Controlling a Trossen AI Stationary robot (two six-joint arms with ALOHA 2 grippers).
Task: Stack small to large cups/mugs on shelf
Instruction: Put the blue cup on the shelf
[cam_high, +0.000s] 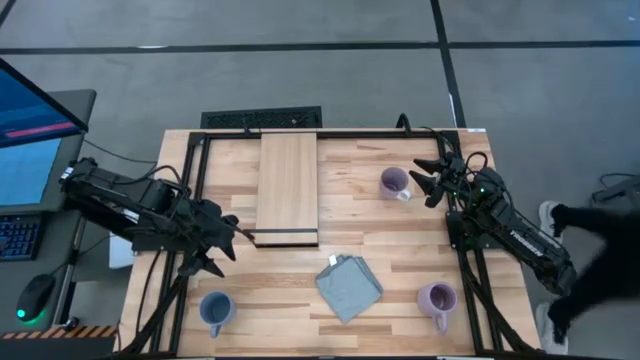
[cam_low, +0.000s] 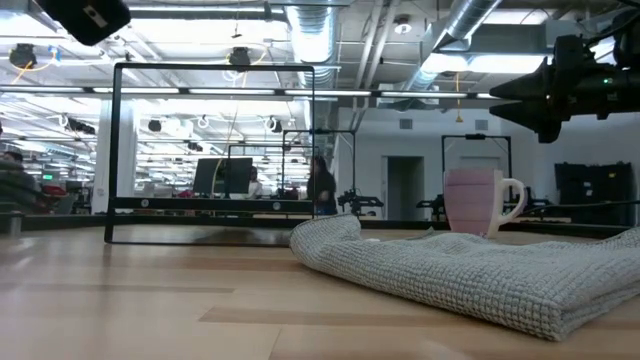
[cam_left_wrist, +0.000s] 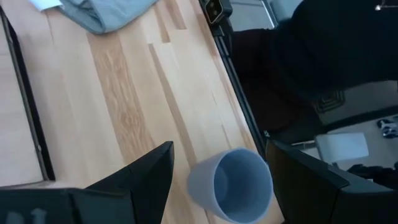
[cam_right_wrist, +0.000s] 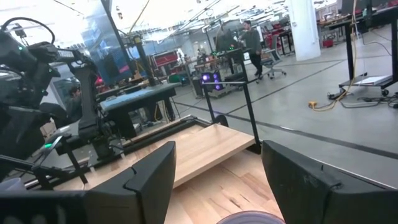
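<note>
OK, high view: shelf (cam_high: 288, 186) lies upper centre on the tabletop (cam_high: 370, 230), nothing on it. Blue mug (cam_high: 214, 310) lower left, one lilac mug (cam_high: 395, 183) upper right, second lilac mug (cam_high: 437, 298) lower right, grey-blue cloth (cam_high: 348, 287) lower centre between them. Left gripper (cam_high: 222, 243) sits left of the shelf's near end, fingers apart, holding nothing. Right gripper (cam_high: 428, 177) is just right of the upper lilac mug, fingers apart, not touching it.

Low view: only one lilac mug (cam_low: 474, 200) shows, standing upright behind the cloth (cam_low: 480, 270); blue mug out of frame.

Left wrist view: blue mug (cam_left_wrist: 233, 184) at bottom centre, opening toward the camera, framed between the spread fingers (cam_left_wrist: 146, 177).

Right wrist view: shelf (cam_right_wrist: 189, 149) mid-frame, lilac rim (cam_right_wrist: 249, 218) at bottom edge.

Printed lettering on the right arm in the high view.
</note>
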